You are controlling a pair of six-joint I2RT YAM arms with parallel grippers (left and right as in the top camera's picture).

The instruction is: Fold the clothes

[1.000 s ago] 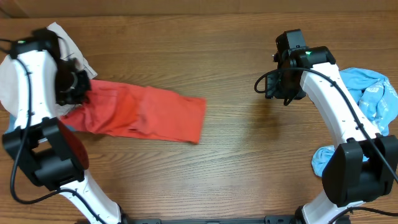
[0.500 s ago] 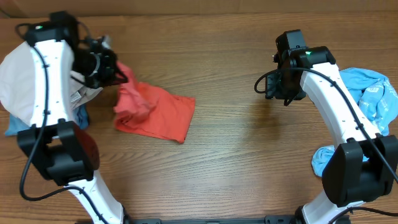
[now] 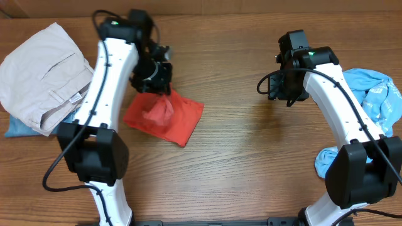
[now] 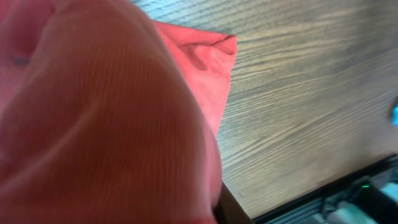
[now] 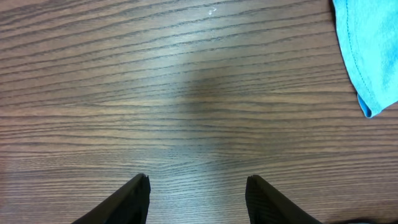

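The red-orange T-shirt [image 3: 173, 119] lies folded into a compact patch left of the table's middle, with a bunched ridge rising toward my left gripper [image 3: 154, 88] just above its far edge. In the left wrist view red fabric [image 4: 112, 124] fills about the left half of the frame and hides the jaws, so their state does not show. The light sky-blue shirt [image 3: 377, 94] lies crumpled at the right edge, and its hem shows in the right wrist view [image 5: 367, 50]. My right gripper [image 3: 276, 88] hovers open over bare wood [image 5: 198, 186], with nothing between its fingers.
Beige trousers [image 3: 44, 69] lie folded at the far left, with a blue garment [image 3: 16, 125] peeking out beneath them. Another blue piece of cloth [image 3: 323, 162] lies by the right arm's base. The table's front edge [image 4: 298, 199] shows in the left wrist view.
My left arm has swung right and toward the far side, dragging the red-orange shirt from a long strip into a short folded patch and uncovering the trousers. The right arm has not moved.
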